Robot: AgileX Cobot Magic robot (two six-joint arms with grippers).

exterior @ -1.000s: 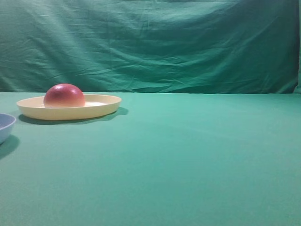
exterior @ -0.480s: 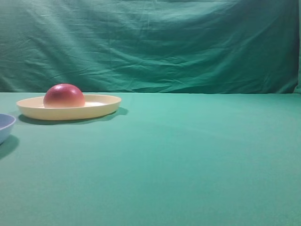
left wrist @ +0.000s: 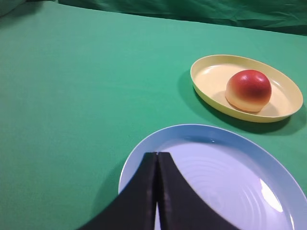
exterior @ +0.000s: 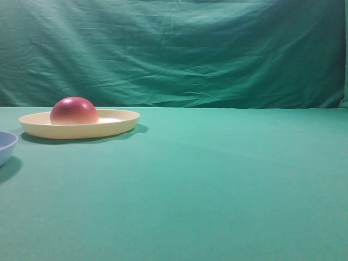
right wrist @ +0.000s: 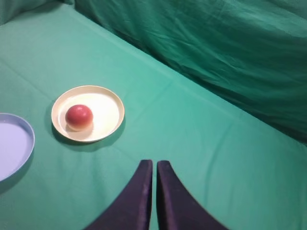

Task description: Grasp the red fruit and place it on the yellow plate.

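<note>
the job looks done from where i stand: the red fruit [exterior: 74,111] sits inside the yellow plate [exterior: 117,124], a little toward one side of it, and nothing is gripping it. going left to right across the green table [exterior: 217,179], first comes the light blue dish [left wrist: 225,177], which has nothing in it (only its rim peeks into the high view), then the yellow plate just beyond it with the fruit as its only load, then bare cloth out to the right. the left claw [left wrist: 157,158] hangs over the near edge of the blue dish with its fingers pressed together and empty. the right claw [right wrist: 154,165] hangs well apart from the plate, fingers nearly touching, also empty. i see nothing left but parking the arms.
</note>
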